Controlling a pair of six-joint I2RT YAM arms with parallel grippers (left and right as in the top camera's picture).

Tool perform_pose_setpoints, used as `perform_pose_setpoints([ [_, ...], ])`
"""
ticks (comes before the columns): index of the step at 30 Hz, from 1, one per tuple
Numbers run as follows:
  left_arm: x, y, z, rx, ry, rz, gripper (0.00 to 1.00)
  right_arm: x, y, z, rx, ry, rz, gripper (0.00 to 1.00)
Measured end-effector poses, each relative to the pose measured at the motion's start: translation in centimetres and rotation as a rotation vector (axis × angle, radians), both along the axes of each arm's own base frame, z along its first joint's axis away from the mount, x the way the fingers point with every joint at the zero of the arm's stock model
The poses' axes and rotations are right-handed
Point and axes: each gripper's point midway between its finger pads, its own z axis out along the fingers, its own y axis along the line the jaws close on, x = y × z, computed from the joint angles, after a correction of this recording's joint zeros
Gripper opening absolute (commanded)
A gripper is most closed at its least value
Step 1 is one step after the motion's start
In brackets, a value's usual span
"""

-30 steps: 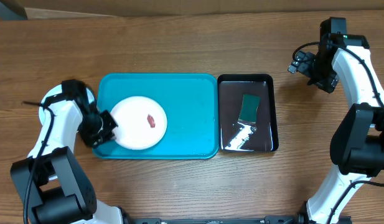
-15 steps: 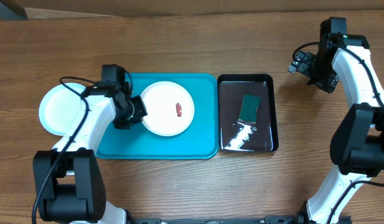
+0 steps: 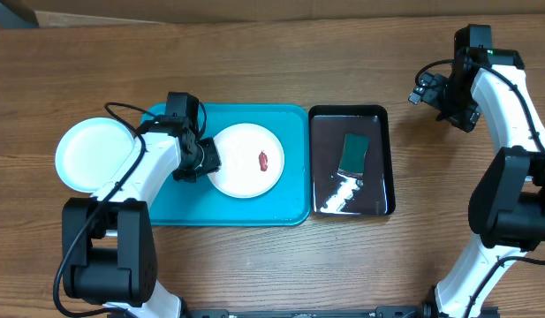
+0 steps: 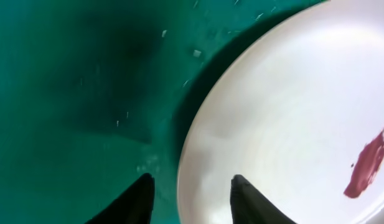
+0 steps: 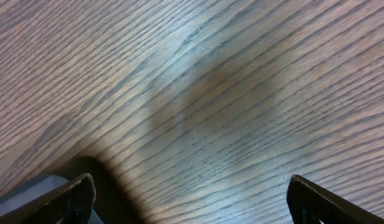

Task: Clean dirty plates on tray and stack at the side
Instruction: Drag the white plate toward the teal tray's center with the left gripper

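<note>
A white plate [image 3: 246,159] with one red-brown food bit [image 3: 265,161] lies on the turquoise tray [image 3: 166,208]. My left gripper [image 3: 206,161] is at the plate's left rim. In the left wrist view its fingers [image 4: 192,190] straddle the rim of the plate [image 4: 291,112], one over the tray [image 4: 73,93], one over the plate, partly open. A second pale plate [image 3: 94,155] lies on the table left of the tray and looks clean. No yellow-green plate is in view. My right gripper [image 3: 428,88] [image 5: 188,199] is open and empty above bare wood at the far right.
A glossy black tray [image 3: 351,111] holding a green sponge [image 3: 354,152] and a wet patch stands against the turquoise tray's right side. Small crumbs dot the turquoise tray [image 4: 195,53]. Wooden table all around.
My left gripper and the white plate have shifted right on the tray. One second ago the plate was at the tray's left edge and the second plate already lay on the table. The right arm is still.
</note>
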Motion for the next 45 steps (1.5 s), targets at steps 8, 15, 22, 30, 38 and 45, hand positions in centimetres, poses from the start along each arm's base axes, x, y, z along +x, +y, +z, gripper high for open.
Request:
perform_pose_setpoints([
  [8, 2.8, 0.0, 0.7, 0.037, -0.134, -0.142, 0.44, 0.0, 0.0, 0.0, 0.000, 0.000, 0.000, 1.00],
  [15, 3.1, 0.6, 0.7, 0.085, -0.149, -0.177, 0.37, 0.0, 0.0, 0.0, 0.000, 0.000, 0.000, 1.00],
  [22, 3.6, 0.8, 0.5, 0.103, -0.178, -0.175, 0.33, 0.0, 0.0, 0.0, 0.000, 0.000, 0.000, 1.00],
  [30, 3.1, 0.9, -0.2, 0.103, -0.167, -0.175, 0.29, 0.0, 0.0, 0.0, 0.000, 0.001, 0.000, 1.00],
  [38, 3.1, 0.9, -0.3, 0.103, -0.170, -0.175, 0.27, 0.0, 0.0, 0.0, 0.000, 0.000, 0.000, 1.00],
  [45, 2.6, 0.9, -1.8, 0.107, -0.144, -0.194, 0.18, 0.0, 0.0, 0.0, 0.000, 0.000, 0.000, 1.00],
])
